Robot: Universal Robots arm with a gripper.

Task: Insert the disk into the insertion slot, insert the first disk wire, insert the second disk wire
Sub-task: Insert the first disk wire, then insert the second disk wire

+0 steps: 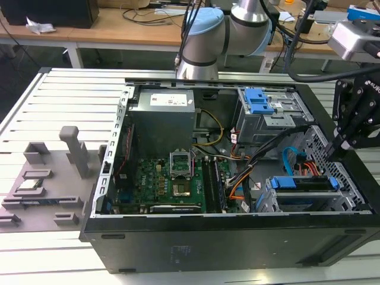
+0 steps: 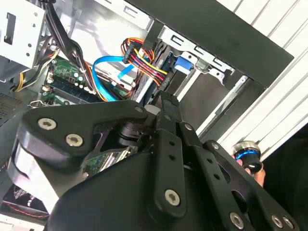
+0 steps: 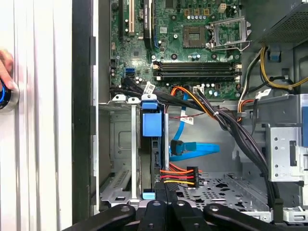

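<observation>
The disk [image 1: 304, 184] lies in the insertion slot [image 1: 351, 200], the low grey cage at the exterior view's right; the first wrist view shows the disk [image 3: 154, 126] edge-on with its blue carrier inside that cage [image 3: 120, 159]. The first disk wire [image 3: 179, 175], an orange, red and black bundle, reaches the disk's edge with its black plug. The second disk wire [image 3: 195, 149], light blue and flat, loops beside it; I cannot tell whether its plug is seated. My gripper [image 1: 333, 149] hangs shut above the case's right rim, its tips [image 2: 165, 98] just short of the wire bundle [image 2: 144, 60].
A taller grey cage with blue tabs [image 1: 259, 101] stands behind the slot. The motherboard [image 1: 172, 178] and power supply [image 1: 163, 116] occupy the case's left half. Black cable bundles [image 3: 226, 125] cross near the disk. A hand [image 3: 5, 67] rests on a round button [image 3: 6, 95] outside the case.
</observation>
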